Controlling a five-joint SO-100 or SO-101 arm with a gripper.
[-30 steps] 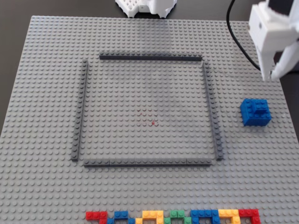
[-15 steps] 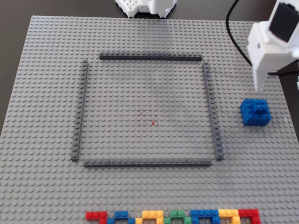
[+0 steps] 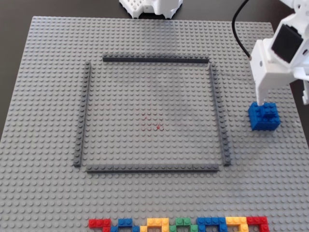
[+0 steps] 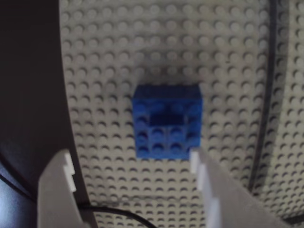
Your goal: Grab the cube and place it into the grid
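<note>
In the fixed view the blue cube (image 3: 264,116) stands on the studded baseplate to the right of the grid (image 3: 219,116), outside its right strip. The grid is a square of dark grey strips with faint red dots (image 3: 157,126) at its middle. My white gripper (image 3: 282,100) hangs open just above and behind the cube, and one fingertip (image 3: 260,100) is at the cube's far edge. In the wrist view the cube (image 4: 166,121) lies just ahead of the open gripper (image 4: 130,164), with nothing between the fingers. A grid strip (image 4: 266,95) runs along the right.
A flat row of red, blue, yellow and green bricks (image 3: 178,224) lies at the near edge of the grey baseplate (image 3: 48,72). The white arm base (image 3: 149,6) stands at the far edge. A black cable (image 3: 239,29) hangs at the upper right. The baseplate's right edge is close to the cube.
The gripper has come down and forward from the upper right toward the cube, and its left finger now reaches the cube's far edge. The cube has not moved.
</note>
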